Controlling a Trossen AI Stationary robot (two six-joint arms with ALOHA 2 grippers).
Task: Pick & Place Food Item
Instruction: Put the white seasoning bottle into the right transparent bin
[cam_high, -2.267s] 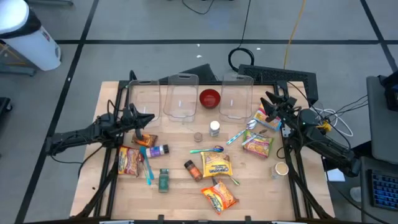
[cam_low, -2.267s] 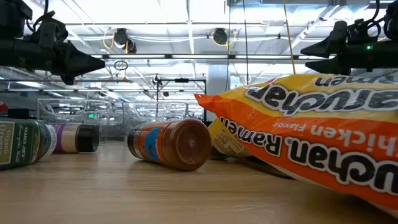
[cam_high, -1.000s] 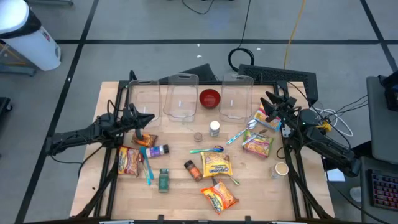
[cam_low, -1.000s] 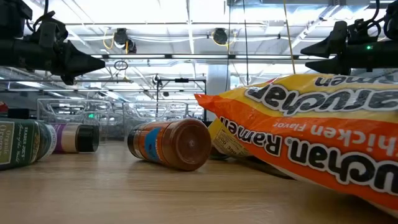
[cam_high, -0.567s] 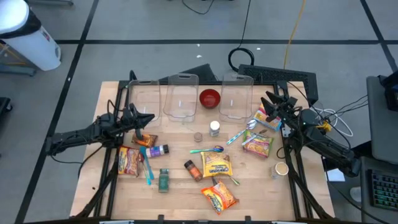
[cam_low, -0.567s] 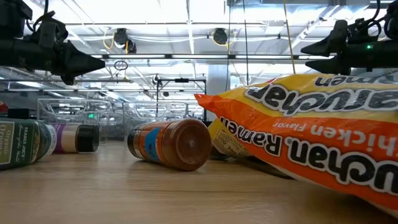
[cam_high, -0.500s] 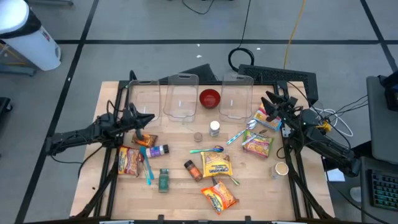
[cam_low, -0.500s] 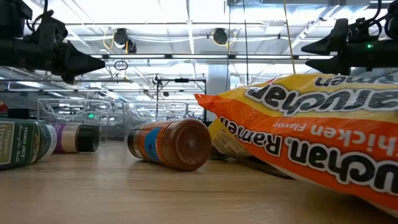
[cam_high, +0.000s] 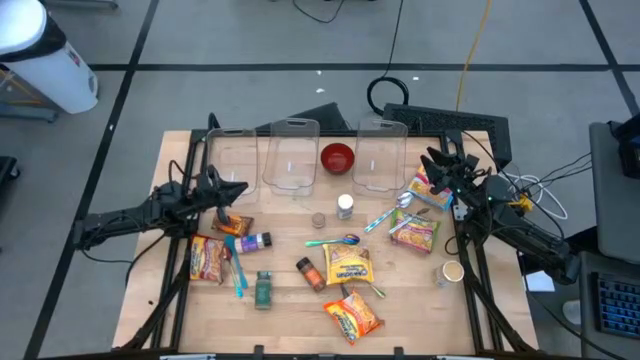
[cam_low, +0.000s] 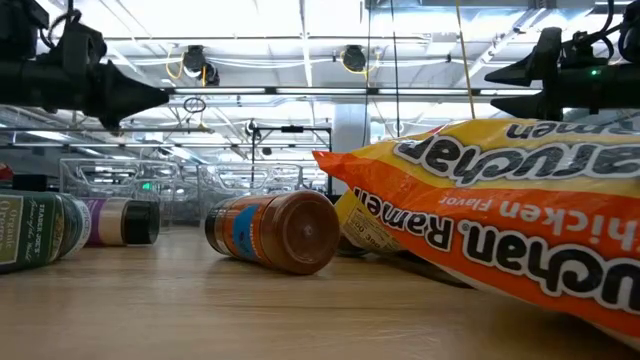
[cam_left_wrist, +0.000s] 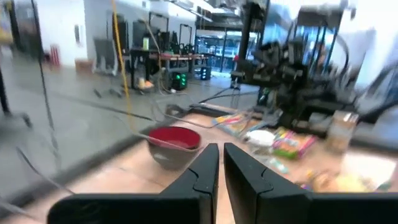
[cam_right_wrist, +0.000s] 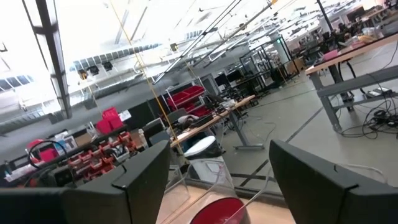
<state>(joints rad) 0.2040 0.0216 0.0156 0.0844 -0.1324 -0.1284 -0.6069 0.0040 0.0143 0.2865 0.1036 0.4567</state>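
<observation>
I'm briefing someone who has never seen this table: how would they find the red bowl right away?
Start at the row of three clear plastic bins along the table's far edge. The red bowl sits in the gap between the middle bin and the right one. It is the only round, solid red dish there; everything nearer is packets, jars and utensils.

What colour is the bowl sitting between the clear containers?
Red; the bowl shows best in the high view.
</observation>
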